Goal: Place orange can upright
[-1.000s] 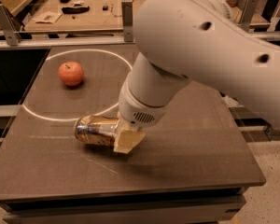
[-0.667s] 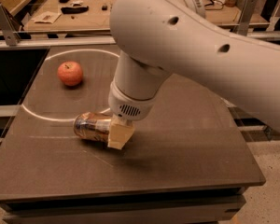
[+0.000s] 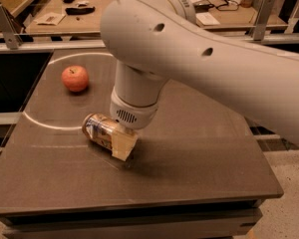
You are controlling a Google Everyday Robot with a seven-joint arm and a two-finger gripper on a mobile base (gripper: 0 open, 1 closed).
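I see orange can (image 3: 100, 130) on its side, left of desk (image 3: 204, 173) centre. My gripper (image 3: 121, 142) at its right end, fingers opening. Since a second ago arm swung left, can turning roughly in place; not upright yet. Apple (image 3: 75, 78) near back-left corner.

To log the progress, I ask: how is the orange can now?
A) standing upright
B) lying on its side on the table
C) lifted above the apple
B: the orange can lies on its side on the table, with the tool at its end away from the apple.
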